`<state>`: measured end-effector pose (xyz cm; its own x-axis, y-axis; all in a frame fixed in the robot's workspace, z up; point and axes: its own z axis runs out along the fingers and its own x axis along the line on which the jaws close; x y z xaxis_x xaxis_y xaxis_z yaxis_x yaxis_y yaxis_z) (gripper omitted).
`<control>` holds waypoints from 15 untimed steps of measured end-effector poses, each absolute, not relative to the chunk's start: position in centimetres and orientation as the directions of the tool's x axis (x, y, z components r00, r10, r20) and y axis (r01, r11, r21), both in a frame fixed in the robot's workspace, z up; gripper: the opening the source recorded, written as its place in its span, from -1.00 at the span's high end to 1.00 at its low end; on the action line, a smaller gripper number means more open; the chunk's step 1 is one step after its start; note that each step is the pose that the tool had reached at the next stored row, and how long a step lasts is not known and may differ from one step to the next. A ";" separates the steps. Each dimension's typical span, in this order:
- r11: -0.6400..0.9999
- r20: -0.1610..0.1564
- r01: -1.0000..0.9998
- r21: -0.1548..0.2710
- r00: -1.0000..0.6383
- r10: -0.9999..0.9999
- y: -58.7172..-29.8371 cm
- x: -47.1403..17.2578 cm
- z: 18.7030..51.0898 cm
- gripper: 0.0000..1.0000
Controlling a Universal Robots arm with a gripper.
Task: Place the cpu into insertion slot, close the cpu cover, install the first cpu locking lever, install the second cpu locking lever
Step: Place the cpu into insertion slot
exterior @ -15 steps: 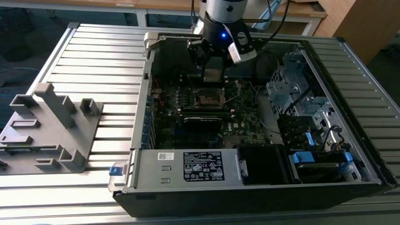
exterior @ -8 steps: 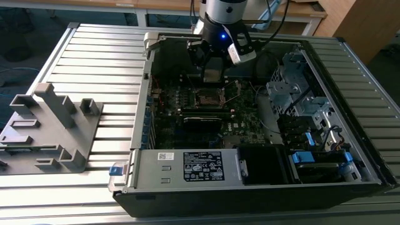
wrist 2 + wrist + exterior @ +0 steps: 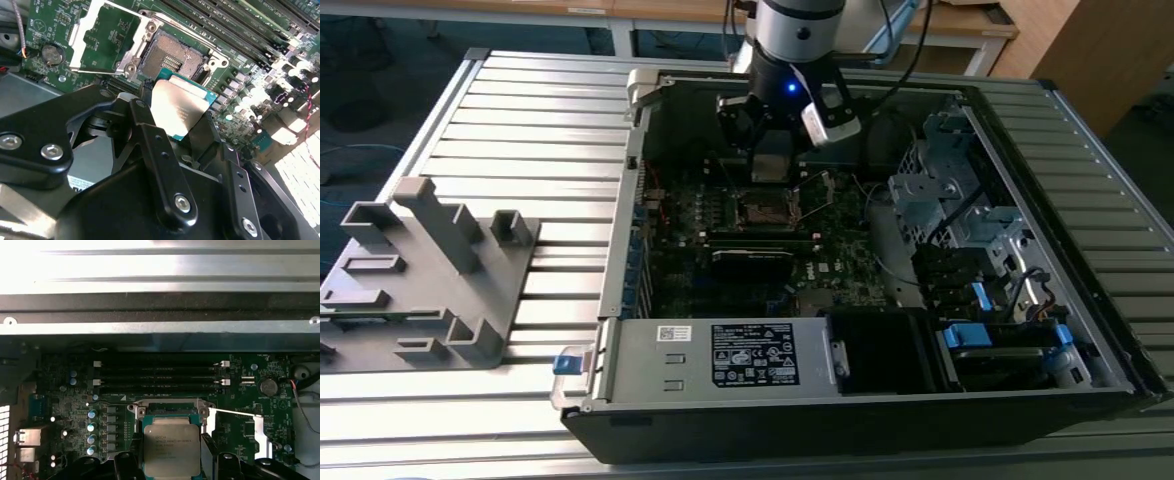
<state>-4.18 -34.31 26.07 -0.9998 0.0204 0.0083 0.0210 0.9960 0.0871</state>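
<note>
Arm's jaws clamped on the cpu point(image 3: 177, 107), pinching two opposite edges, grey lid facing the wrist. Chip hangs just beside the open insertion slot point(image 3: 172, 60), not seated. In the exterior view this is toward the far side of the computer case point(image 3: 854, 425). The cpu cover point(image 3: 80, 42) stands swung open, clear of the slot. Judgement: light, stiff, thin, slick-topped. Underside contacts fragile, so hold by the edges only.
</note>
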 end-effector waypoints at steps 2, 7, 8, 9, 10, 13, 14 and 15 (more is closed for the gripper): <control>0.996 0.008 0.021 0.087 -1.000 0.021 -34.3 -4.2 25.7 -0.08; 0.996 0.008 0.021 0.087 -1.000 0.020 -34.3 -4.3 24.8 -0.08; 0.996 0.008 0.021 0.087 -1.000 0.020 -34.3 -4.4 24.6 -0.08; 0.996 0.008 0.021 0.087 -1.000 0.021 -34.3 -4.4 24.4 -0.08; 0.996 0.008 0.021 0.087 -1.000 0.020 -34.3 -4.4 24.3 -0.08; 0.996 0.008 0.021 0.087 -1.000 0.020 -34.4 -4.5 23.8 -0.08; 0.996 0.008 0.020 0.087 -1.000 0.020 -34.4 -4.5 23.5 -0.08; 0.996 0.008 0.020 0.087 -1.000 0.020 -34.4 -4.5 23.4 -0.08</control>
<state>-4.52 -34.37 23.43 -0.9998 0.0197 0.0079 0.0203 0.9960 0.0871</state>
